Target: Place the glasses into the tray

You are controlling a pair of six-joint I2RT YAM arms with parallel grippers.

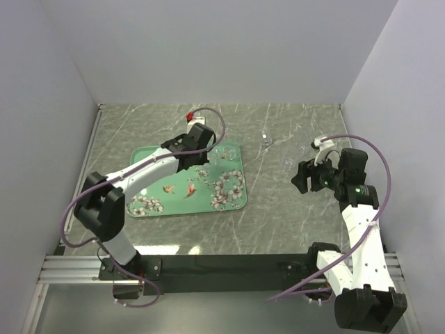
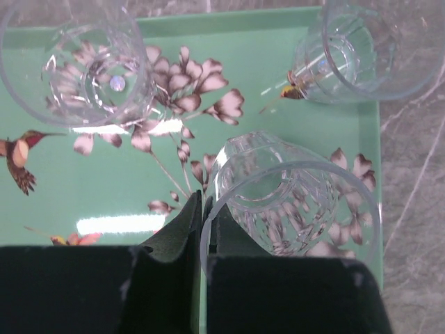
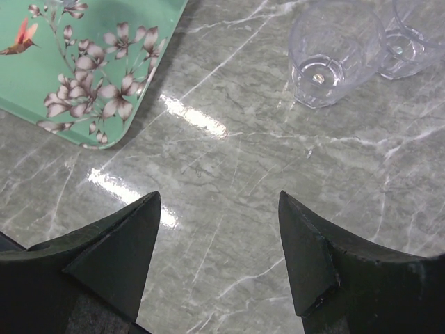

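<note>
While the left gripper [image 2: 204, 209] pinches the rim of the held glass [image 2: 292, 202] over the tray [image 2: 104, 188], a second glass [image 2: 76, 66] and a third glass [image 2: 348, 49] stand on that tray too. The right gripper [image 3: 219, 229], jaws spread, hangs over the table [image 3: 229, 139] off the tray's corner, near two loose glasses [image 3: 330, 52].

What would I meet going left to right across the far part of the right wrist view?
mint-green floral tray → clear glass on the marble → second clear glass at the right edge
</note>
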